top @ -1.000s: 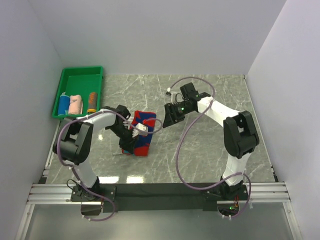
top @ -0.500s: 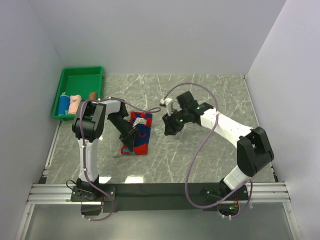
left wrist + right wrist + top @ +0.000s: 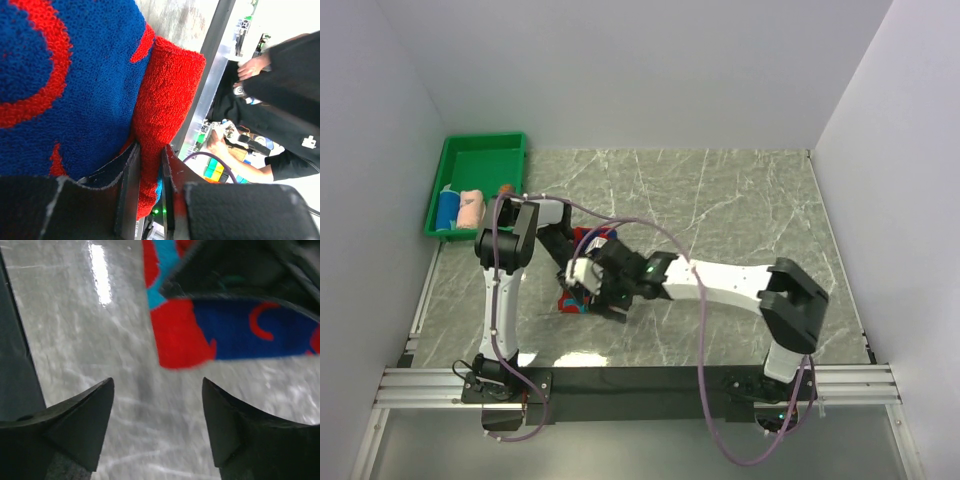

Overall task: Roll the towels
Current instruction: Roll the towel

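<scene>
Swung over from mid-bench [image 3: 740,190], the right arm now reaches across to the left arm's side.

Top view: the right end effector [image 3: 604,292] sits just beside the red-and-blue towel [image 3: 590,237]. That towel lies flat as it did a second ago and is now partly hidden under both wrists, near the front left of the bench. A blue towel [image 3: 447,208], a pale pink towel [image 3: 470,208] and an orange towel [image 3: 505,190] lie rolled in the green tray [image 3: 480,150] at far left.

Left wrist view: the left end effector [image 3: 150,190] is clamped narrowly on a red folded edge of the towel.

Right wrist view: the right fingers [image 3: 85,415] stand wide apart over bare marble and hold nothing. The towel's corner lies just ahead.

This looks like the last roll, with the right arm arriving to help.
</scene>
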Available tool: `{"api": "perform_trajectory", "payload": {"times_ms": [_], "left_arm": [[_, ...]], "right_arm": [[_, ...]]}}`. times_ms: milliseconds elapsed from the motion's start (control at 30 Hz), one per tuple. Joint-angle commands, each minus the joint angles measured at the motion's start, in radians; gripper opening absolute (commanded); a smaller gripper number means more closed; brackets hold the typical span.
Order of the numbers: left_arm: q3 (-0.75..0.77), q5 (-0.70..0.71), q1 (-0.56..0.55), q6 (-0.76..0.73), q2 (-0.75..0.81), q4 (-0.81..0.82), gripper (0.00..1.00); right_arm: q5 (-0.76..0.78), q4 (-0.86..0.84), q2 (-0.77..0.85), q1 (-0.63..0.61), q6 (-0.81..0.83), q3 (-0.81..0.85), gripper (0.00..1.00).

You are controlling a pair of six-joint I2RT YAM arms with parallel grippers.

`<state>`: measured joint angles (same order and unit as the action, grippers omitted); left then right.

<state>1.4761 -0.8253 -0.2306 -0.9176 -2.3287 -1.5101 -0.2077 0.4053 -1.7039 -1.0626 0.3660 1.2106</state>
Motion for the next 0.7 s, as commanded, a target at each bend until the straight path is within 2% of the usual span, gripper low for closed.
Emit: {"api": "perform_trajectory", "payload": {"times_ms": [0, 133, 300, 467, 500, 533, 567, 633, 667], "left_arm": [[0.013, 0.150, 0.017, -0.053, -0.047, 0.211, 0.01], [0.019, 0.143, 0.025, -0.055, -0.050, 0.206, 0.01], [0.021, 0.132, 0.034, -0.046, -0.049, 0.214, 0.01], [0.021, 0.127, 0.043, -0.036, -0.043, 0.225, 0.06], [0.023, 0.123, 0.046, -0.038, -0.043, 0.228, 0.07], [0.023, 0.114, 0.054, -0.033, -0.043, 0.231, 0.08], [0.026, 0.107, 0.060, -0.027, -0.040, 0.237, 0.09], [0.030, 0.094, 0.079, -0.017, -0.038, 0.248, 0.14], [0.032, 0.077, 0.086, -0.015, -0.034, 0.248, 0.20]], "right_arm": [[0.103, -0.095, -0.081, -0.049, 0.016, 0.073, 0.76], [0.103, -0.170, -0.132, -0.059, 0.017, 0.079, 0.71], [0.079, -0.183, -0.221, -0.062, 0.025, 0.116, 0.62], [0.039, -0.158, -0.275, -0.054, 0.036, 0.121, 0.44], [-0.013, -0.155, -0.278, -0.047, 0.019, 0.112, 0.38], [-0.041, -0.151, -0.277, -0.039, 0.013, 0.104, 0.22], [-0.067, -0.146, -0.280, -0.031, 0.007, 0.093, 0.14], [-0.137, -0.091, -0.290, -0.025, 0.011, 0.098, 0.02], [-0.162, -0.065, -0.296, -0.020, 0.014, 0.105, 0.00]]}}
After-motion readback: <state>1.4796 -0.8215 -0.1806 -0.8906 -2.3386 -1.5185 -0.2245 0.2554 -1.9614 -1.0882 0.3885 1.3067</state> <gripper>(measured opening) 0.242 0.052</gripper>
